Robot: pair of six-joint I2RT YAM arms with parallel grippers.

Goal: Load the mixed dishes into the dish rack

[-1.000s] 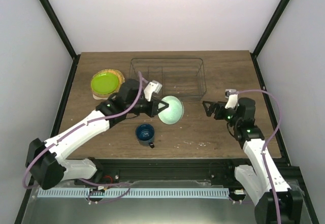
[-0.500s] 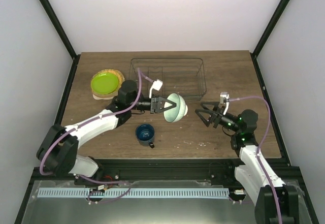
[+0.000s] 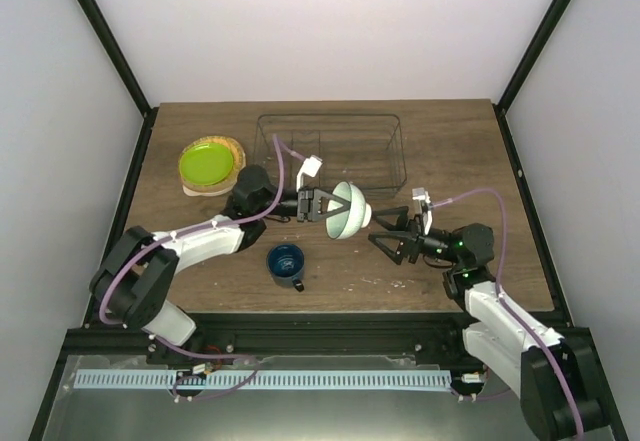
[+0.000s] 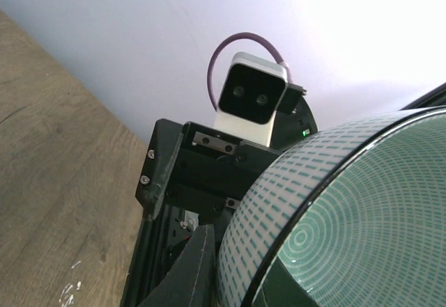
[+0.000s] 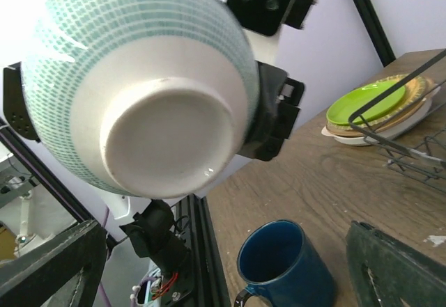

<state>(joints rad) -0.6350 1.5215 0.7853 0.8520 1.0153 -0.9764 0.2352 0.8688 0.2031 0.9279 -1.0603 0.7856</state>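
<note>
My left gripper (image 3: 318, 204) is shut on the rim of the pale mint bowl (image 3: 346, 211) and holds it on its side above the table, in front of the clear dish rack (image 3: 330, 151). In the left wrist view the bowl (image 4: 348, 209) fills the lower right, beside one finger (image 4: 185, 265). My right gripper (image 3: 386, 240) is open, just right of the bowl's base, not touching it. In the right wrist view the bowl's white foot (image 5: 164, 136) faces me above the open gripper (image 5: 223, 241). The dark blue mug (image 3: 286, 264) stands upright on the table. The lime-green plate (image 3: 208, 162) tops the plate stack.
The tan woven-look plate (image 3: 236, 150) and a white-bottomed plate (image 3: 193, 190) lie under the green one, left of the rack. In the right wrist view the mug (image 5: 286, 265) is below the bowl, and the rack's wire edge (image 5: 404, 122) and the plate stack (image 5: 369, 105) are at right.
My left gripper carried the bowl a little right and turned its base toward the right arm. My right arm stretched left and higher, closing in on the bowl's base.
</note>
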